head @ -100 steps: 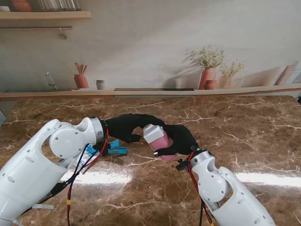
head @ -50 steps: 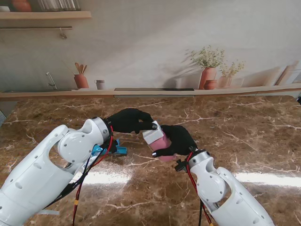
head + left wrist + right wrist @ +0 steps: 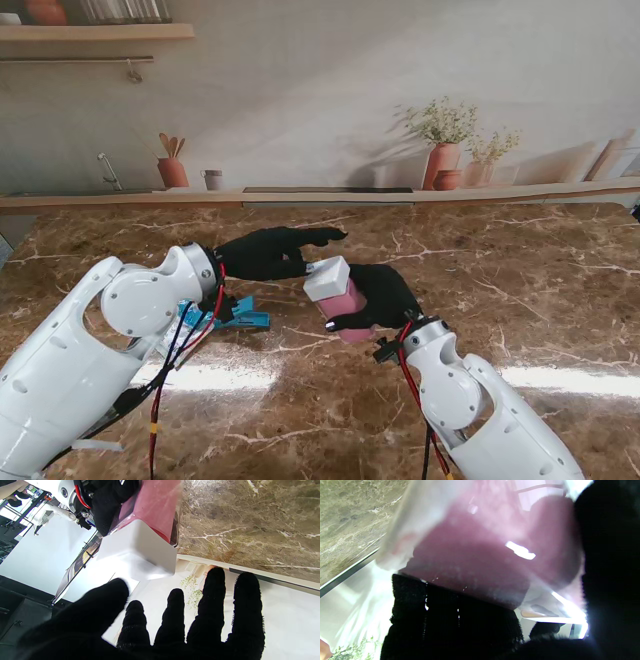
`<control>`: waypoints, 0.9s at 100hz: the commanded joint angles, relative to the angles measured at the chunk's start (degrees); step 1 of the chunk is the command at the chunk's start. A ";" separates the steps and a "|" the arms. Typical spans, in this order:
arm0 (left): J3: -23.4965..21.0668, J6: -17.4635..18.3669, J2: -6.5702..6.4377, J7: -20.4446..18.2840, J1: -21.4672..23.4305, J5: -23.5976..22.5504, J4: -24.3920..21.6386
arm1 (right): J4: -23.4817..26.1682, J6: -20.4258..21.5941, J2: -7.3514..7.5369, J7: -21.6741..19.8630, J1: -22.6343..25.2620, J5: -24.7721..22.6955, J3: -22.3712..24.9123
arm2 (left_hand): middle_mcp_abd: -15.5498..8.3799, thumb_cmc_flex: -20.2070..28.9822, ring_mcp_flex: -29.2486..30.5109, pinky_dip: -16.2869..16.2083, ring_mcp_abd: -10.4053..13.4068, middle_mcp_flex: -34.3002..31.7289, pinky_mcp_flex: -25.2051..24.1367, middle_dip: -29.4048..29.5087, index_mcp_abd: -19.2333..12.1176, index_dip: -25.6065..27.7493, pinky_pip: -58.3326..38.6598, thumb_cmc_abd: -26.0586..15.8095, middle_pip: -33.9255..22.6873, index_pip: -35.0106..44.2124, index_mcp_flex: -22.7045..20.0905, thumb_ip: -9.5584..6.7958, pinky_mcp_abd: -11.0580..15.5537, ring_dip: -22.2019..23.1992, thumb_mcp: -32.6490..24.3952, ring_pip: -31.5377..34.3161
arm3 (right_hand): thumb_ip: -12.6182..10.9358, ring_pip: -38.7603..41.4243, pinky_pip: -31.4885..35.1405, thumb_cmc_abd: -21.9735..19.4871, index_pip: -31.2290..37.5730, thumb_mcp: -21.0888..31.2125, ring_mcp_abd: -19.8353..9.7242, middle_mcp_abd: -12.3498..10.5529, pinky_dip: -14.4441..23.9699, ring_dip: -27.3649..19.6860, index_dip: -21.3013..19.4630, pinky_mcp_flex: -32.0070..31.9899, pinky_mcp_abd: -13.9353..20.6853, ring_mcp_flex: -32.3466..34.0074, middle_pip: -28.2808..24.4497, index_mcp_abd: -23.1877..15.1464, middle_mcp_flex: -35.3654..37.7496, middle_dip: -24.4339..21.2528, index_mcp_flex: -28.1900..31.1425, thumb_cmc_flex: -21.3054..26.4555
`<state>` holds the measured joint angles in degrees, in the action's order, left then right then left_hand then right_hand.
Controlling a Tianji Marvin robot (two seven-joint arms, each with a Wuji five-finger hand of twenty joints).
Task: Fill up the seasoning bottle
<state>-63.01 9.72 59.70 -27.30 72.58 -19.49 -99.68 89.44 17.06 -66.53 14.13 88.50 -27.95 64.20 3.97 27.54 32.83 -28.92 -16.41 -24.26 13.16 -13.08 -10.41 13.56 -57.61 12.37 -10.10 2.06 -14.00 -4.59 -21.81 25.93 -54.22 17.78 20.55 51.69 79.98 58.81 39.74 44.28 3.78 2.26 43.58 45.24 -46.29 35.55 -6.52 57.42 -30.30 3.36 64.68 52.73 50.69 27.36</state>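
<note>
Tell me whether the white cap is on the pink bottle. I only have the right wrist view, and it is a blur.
Observer: Yes. The white cap is on the pink seasoning bottle, which the right hand holds tilted.
Operator: Is the left hand gripping the cap?
Observer: No. The left hand is open beside the cap, fingers extended and apart from it.
</note>
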 commanded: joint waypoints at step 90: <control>6.60 9.97 -0.60 3.88 -4.28 -7.98 4.67 | 0.39 -0.09 -0.26 -0.59 -0.26 0.71 -0.20 | -8.51 8.40 8.31 -5.27 9.63 -6.16 -1.53 -16.38 4.33 18.47 0.44 19.24 -16.61 37.74 -7.55 11.65 7.44 16.23 2.65 9.81 | -7.15 4.26 2.59 -18.30 10.91 28.49 -3.85 -9.23 -0.81 0.56 -2.75 0.62 0.57 3.83 -8.63 -19.57 6.37 2.34 7.42 16.45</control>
<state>-56.45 20.02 58.38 -22.99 67.63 -28.52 -95.55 89.37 17.03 -66.51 13.94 88.20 -27.69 63.82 -1.89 39.32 37.14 -33.55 -7.81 -24.70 9.74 -27.88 -10.53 31.14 -53.56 32.58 -23.19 28.88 -14.20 5.63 -15.18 40.29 -53.19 24.76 20.55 51.69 79.99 58.80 39.74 44.27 3.78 2.27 43.58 45.24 -46.29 35.55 -6.52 57.45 -30.30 3.36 64.71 52.73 50.69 27.36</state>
